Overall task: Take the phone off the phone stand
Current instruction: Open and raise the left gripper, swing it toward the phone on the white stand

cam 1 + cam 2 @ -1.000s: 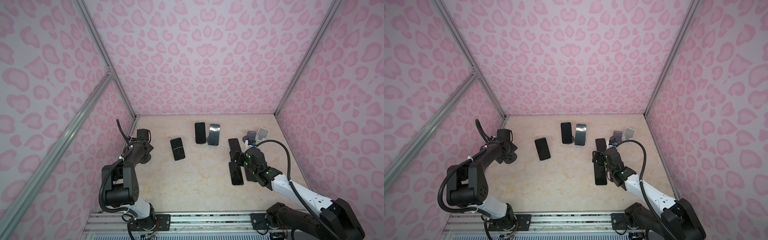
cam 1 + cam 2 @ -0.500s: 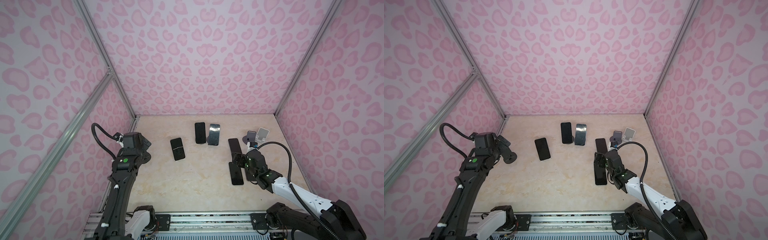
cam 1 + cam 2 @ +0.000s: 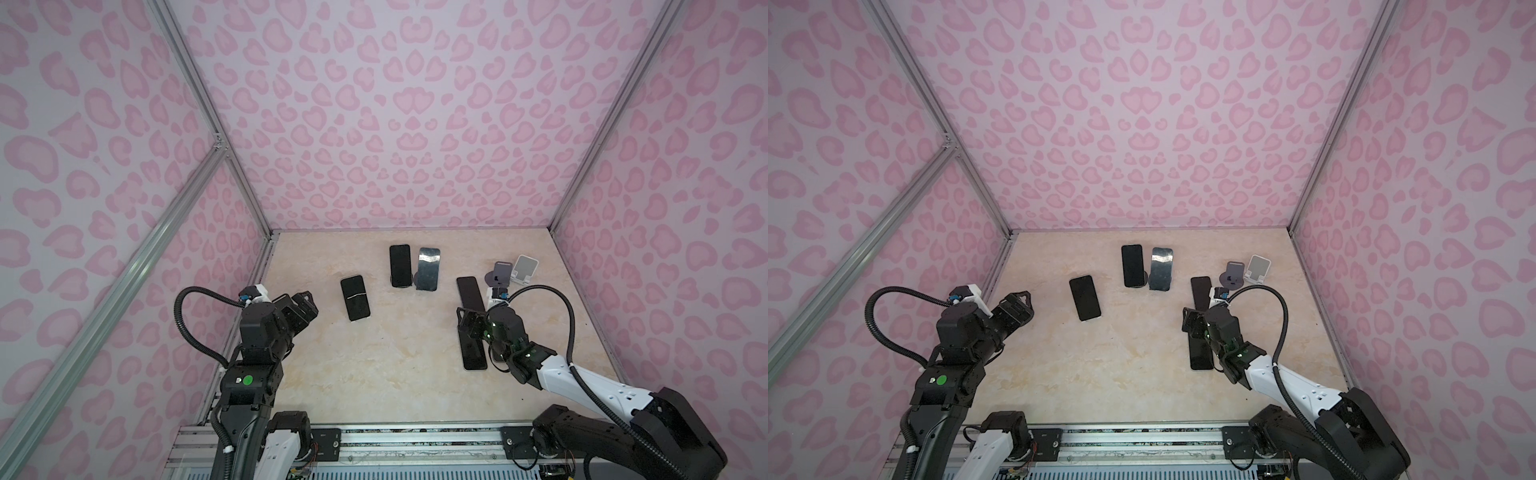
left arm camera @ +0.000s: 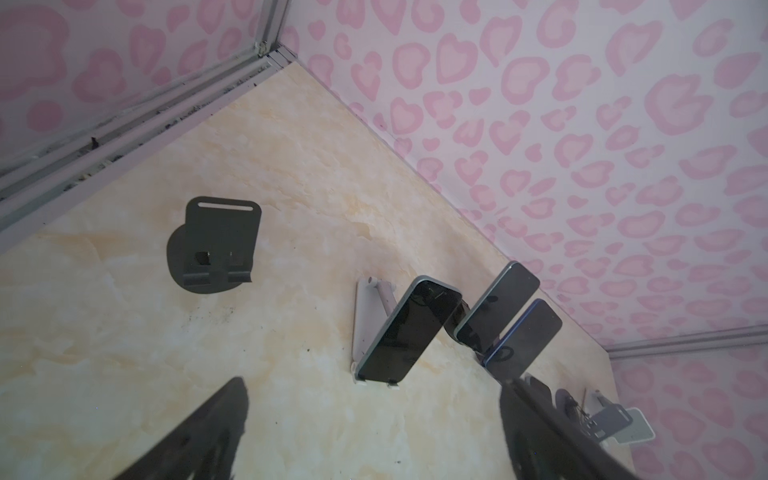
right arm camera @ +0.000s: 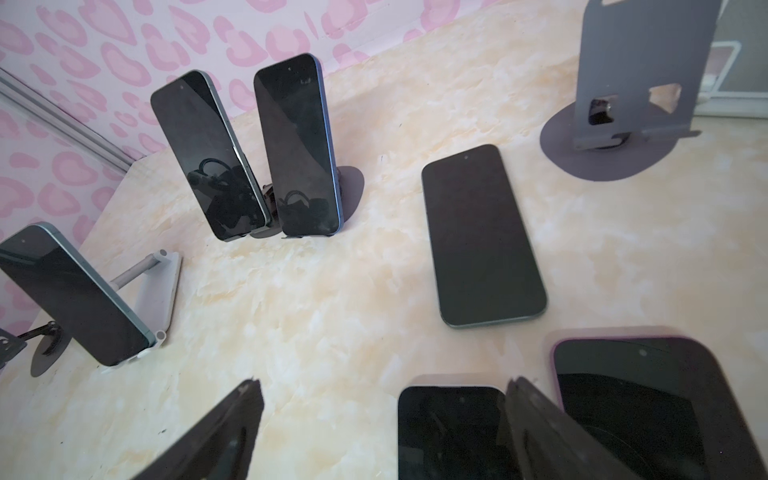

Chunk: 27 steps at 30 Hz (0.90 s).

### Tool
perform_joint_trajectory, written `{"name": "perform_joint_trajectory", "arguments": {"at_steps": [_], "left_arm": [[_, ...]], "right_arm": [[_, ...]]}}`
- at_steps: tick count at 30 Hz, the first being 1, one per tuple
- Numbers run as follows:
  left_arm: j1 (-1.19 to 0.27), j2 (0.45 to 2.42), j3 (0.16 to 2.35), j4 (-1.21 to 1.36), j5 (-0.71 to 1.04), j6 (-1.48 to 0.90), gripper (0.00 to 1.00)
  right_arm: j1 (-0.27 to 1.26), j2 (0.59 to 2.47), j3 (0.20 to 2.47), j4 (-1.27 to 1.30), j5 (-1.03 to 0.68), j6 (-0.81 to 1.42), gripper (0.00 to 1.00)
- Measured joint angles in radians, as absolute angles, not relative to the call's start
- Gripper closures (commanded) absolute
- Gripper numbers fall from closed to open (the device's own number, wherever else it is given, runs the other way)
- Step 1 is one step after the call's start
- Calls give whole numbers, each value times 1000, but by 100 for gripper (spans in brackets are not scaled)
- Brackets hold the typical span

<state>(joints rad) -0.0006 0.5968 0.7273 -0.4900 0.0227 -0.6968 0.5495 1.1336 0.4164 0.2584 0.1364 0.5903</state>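
On the surface, left of centre, the phone (image 3: 355, 297) leans on its white stand (image 4: 365, 316), screen dark, bottom edge seated in the stand's lip. I note a second phone (image 3: 400, 266) and a third phone (image 3: 428, 269) propped side by side farther back.

Left pincer (image 4: 374, 382): fingers spread wide, nothing between them, aimed toward the phone but clear of it. An empty dark stand (image 4: 218, 245) sits off to one side of it.

Right pincer (image 5: 383, 381): also wide open, gripping nothing, held low over two flat phones (image 5: 449, 432). One finger (image 5: 536, 432) crosses them; I cannot tell whether it touches. Another flat phone (image 5: 482, 237) lies just beyond. A grey stand (image 3: 498, 276) and a pale stand (image 3: 524, 270), both empty, stand at the right rear.
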Motion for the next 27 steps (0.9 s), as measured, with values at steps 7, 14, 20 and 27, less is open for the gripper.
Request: {"name": "perform_joint_trajectory", "arguments": {"at_steps": [7, 14, 20, 27], "left_arm": [[-4, 501, 669, -398, 120, -695, 2], [-6, 502, 648, -376, 158, -677, 2], [-43, 548, 667, -374, 188, -661, 1], [-123, 619, 662, -343, 168, -666, 3]], "right_arm": [[562, 1151, 419, 274, 163, 575, 6], [569, 1193, 417, 312, 140, 567, 4], [570, 1200, 435, 324, 131, 553, 3], [576, 1132, 411, 338, 160, 527, 3]]}}
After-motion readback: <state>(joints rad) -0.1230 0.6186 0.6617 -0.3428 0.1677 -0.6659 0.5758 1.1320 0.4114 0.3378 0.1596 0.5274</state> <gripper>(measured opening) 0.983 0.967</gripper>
